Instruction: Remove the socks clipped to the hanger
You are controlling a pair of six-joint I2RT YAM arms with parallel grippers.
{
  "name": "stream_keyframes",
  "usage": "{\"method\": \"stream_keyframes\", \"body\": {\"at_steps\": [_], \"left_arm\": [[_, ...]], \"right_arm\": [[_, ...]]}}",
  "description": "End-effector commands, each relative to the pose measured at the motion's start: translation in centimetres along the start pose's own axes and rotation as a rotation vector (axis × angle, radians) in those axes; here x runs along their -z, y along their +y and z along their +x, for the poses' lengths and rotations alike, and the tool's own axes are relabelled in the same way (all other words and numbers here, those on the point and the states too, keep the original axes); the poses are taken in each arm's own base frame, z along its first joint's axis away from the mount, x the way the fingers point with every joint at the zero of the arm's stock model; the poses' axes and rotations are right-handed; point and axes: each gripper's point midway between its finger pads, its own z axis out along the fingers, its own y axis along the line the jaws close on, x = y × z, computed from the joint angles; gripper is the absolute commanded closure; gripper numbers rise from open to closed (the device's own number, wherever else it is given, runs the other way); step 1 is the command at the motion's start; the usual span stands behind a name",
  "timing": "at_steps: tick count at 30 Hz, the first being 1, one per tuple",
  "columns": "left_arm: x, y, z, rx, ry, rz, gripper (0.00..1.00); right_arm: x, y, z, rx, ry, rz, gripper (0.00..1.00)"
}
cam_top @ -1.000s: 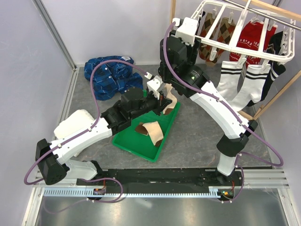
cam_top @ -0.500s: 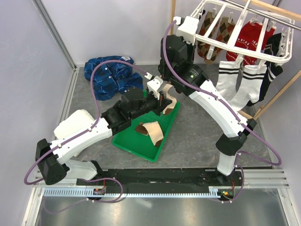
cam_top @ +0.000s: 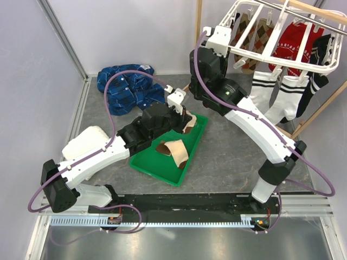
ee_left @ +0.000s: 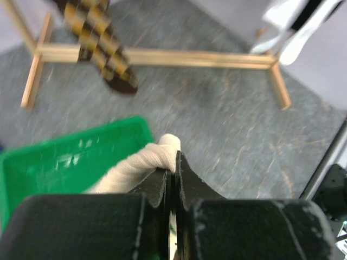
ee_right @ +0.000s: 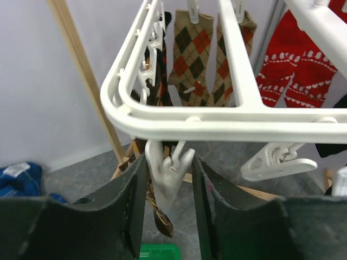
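Observation:
The white grid hanger [cam_top: 282, 51] hangs at the back right with argyle socks [cam_top: 255, 35], red socks [cam_top: 295, 40], striped white socks [cam_top: 271, 97] and black socks [cam_top: 317, 81] clipped to it. My right gripper [cam_top: 229, 49] is open at the hanger's near-left corner. In the right wrist view its fingers [ee_right: 127, 206] stand either side of a white clip [ee_right: 165, 170] under the frame [ee_right: 217, 122]. My left gripper [ee_left: 174, 168] is shut on a tan sock [ee_left: 135, 168] over the green tray [cam_top: 157, 168]. Another tan-and-brown sock [cam_top: 174, 149] lies in the tray.
A blue checked cloth pile [cam_top: 130, 86] lies at the back left. A white bundle [cam_top: 81, 142] sits by the left arm. The wooden pole stand [cam_top: 320, 105] carries the hanger, and its base bars [ee_left: 157, 57] lie on the grey table beyond the tray.
My right gripper has stayed at the hanger's corner clip, and the hanger has shifted slightly. My left gripper has lowered the tan sock a little toward the tray.

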Motion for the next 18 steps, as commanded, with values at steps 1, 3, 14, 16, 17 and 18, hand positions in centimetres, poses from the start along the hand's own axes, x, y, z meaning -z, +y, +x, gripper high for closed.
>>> {"method": "stream_keyframes", "body": {"at_steps": [1,3,14,16,17,18], "left_arm": [[2.2,1.4,0.3,0.097,0.058,-0.115,0.98],[2.8,1.6,1.6,0.14,0.092,-0.132,0.98],[4.2,2.4,13.3,0.304,0.372,-0.194,0.94],[3.9,2.9,15.4,0.328,0.419,-0.232,0.86],[3.8,3.1,16.2,0.33,0.438,-0.245,0.83],[3.6,3.2,16.5,0.332,0.446,-0.254,0.77]], "right_arm": [[1.3,-0.1,-1.3,-0.093,0.02,-0.164,0.5],[1.8,0.5,-0.8,-0.086,0.036,-0.239,0.41],[5.8,-0.8,2.8,-0.052,0.125,-0.543,0.02],[7.2,-0.9,4.5,-0.056,0.168,-0.621,0.02],[7.7,-1.0,5.0,-0.056,0.182,-0.648,0.02],[8.2,-0.8,6.5,-0.041,0.21,-0.68,0.02]]}}
